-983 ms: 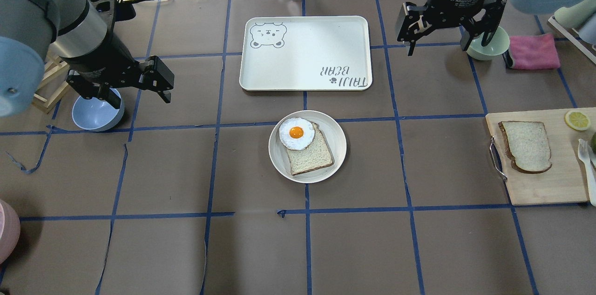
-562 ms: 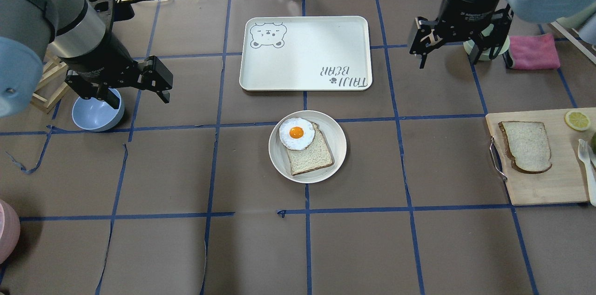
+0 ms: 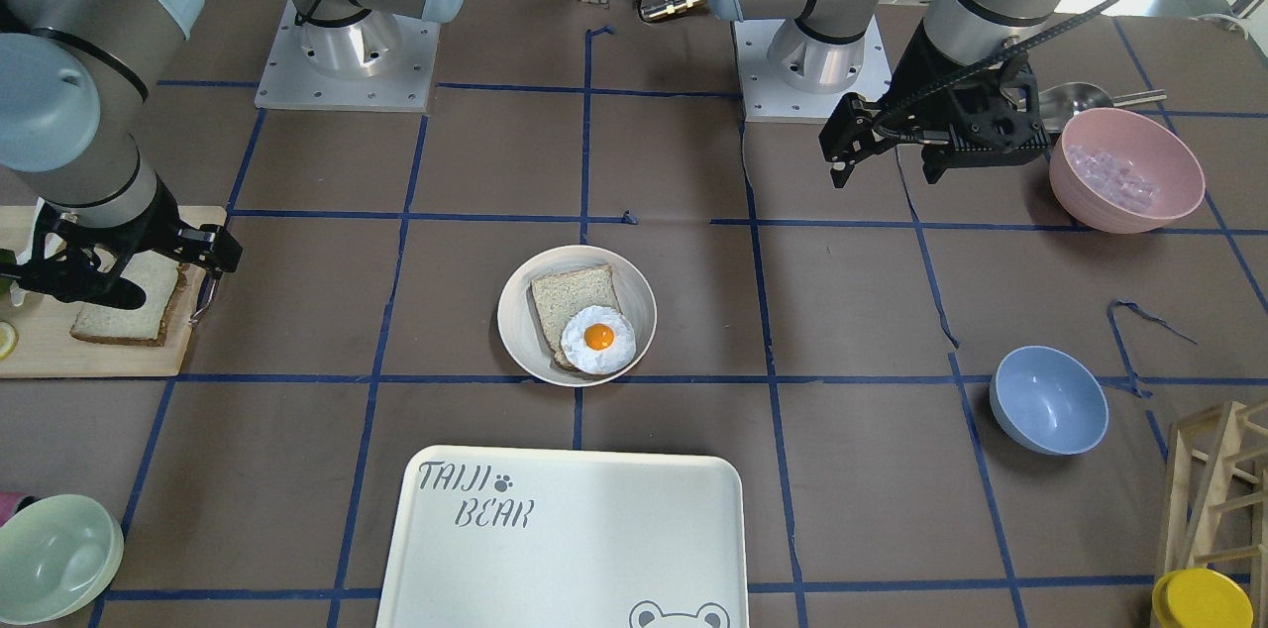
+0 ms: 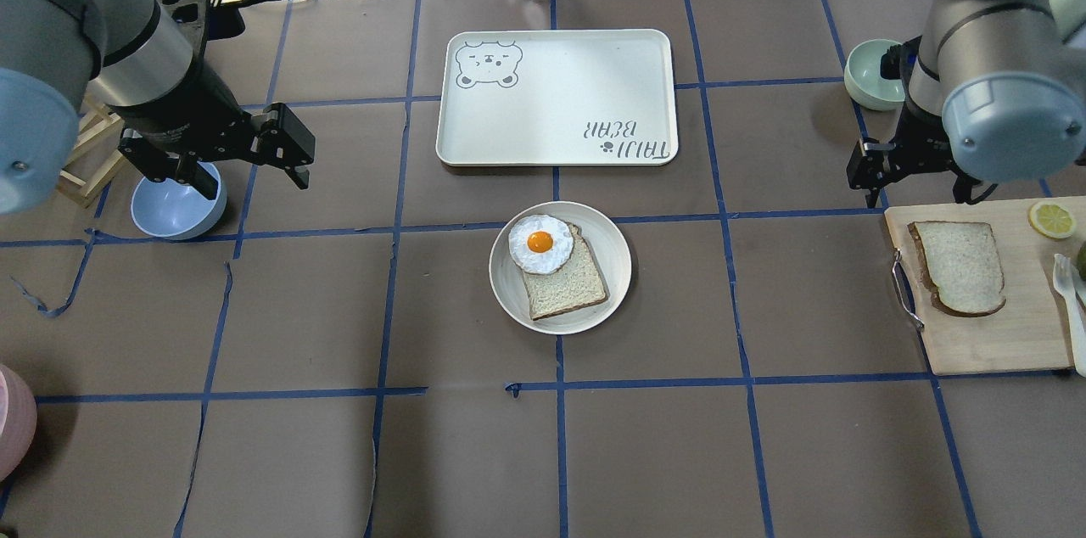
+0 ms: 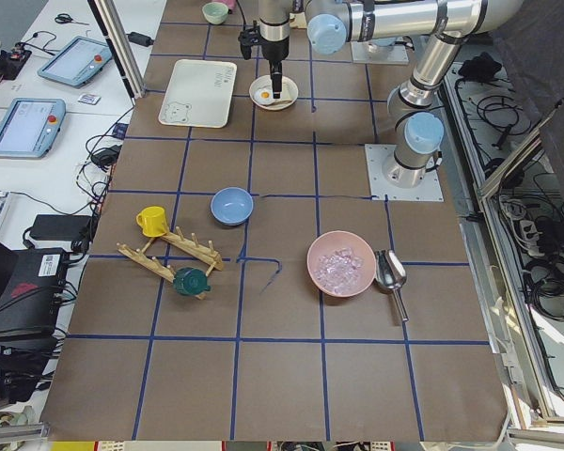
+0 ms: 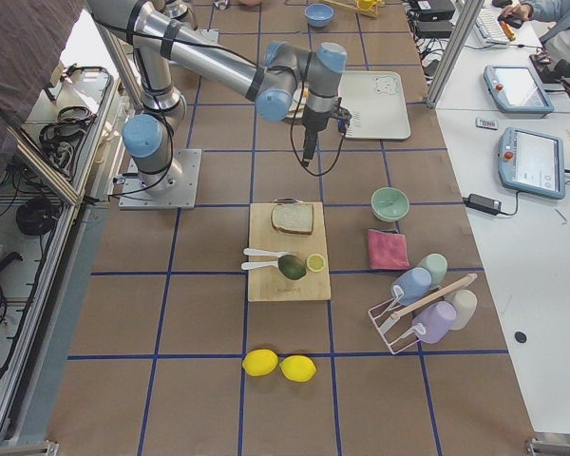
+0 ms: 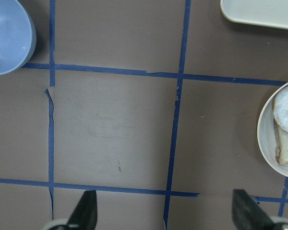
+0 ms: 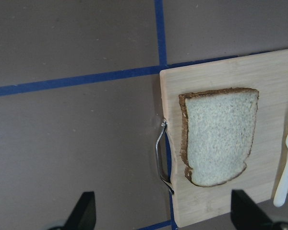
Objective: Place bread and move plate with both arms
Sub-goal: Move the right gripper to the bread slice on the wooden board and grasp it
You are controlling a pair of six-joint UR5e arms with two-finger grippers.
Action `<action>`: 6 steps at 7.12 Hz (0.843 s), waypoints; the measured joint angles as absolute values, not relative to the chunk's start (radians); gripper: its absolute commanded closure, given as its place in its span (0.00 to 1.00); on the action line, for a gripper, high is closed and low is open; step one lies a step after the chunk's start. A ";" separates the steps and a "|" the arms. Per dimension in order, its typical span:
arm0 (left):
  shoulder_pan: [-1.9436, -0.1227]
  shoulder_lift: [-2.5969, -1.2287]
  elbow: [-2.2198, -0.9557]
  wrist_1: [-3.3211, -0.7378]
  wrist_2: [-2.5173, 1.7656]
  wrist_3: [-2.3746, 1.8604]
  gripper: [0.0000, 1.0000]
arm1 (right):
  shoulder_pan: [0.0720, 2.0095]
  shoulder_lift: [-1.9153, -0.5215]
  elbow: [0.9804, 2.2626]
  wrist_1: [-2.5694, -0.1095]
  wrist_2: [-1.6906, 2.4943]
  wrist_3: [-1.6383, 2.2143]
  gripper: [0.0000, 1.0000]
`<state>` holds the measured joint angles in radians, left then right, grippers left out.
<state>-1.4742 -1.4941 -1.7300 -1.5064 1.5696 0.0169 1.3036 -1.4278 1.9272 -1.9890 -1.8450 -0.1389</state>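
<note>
The bread [image 4: 959, 266], pale with a thick dark crust, lies on a wooden cutting board at the right; it also shows in the right wrist view [image 8: 218, 136] and the front view [image 3: 129, 311]. The round cream plate [image 4: 615, 266] sits mid-table and holds a tanner slice topped with a fried egg [image 4: 540, 243]; its edge shows in the left wrist view [image 7: 266, 129]. My right gripper [image 4: 919, 194] is open and empty, above the board's far edge just behind the bread. My left gripper [image 4: 242, 182] is open and empty, hovering at the left by a blue bowl.
The "TAIJI BEAR" tray [image 4: 556, 97] lies behind the plate. A blue bowl [image 4: 174, 207] is off to the side of my left gripper, a green bowl [image 4: 870, 75] behind my right arm. The cutting board [image 4: 993, 334] also carries a lemon slice [image 4: 1052, 219] and white cutlery [image 4: 1071, 300]. A pink bowl [image 3: 1124, 167] stands on my left.
My right arm has moved from the back by the green bowl toward the right and nearer, to the cutting board's far edge. The left arm has stayed put.
</note>
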 measured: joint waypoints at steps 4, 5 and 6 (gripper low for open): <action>-1.474 -1.494 -1.731 -1.506 1.571 0.017 0.00 | 1.212 -1.314 2.080 -2.349 -1.882 -0.324 0.37; -1.473 -1.494 -1.732 -1.506 1.571 0.017 0.00 | 1.209 -1.302 2.082 -2.360 -1.886 -0.332 0.39; -1.473 -1.494 -1.732 -1.506 1.570 0.017 0.00 | 1.205 -1.296 2.084 -2.364 -1.900 -0.336 0.38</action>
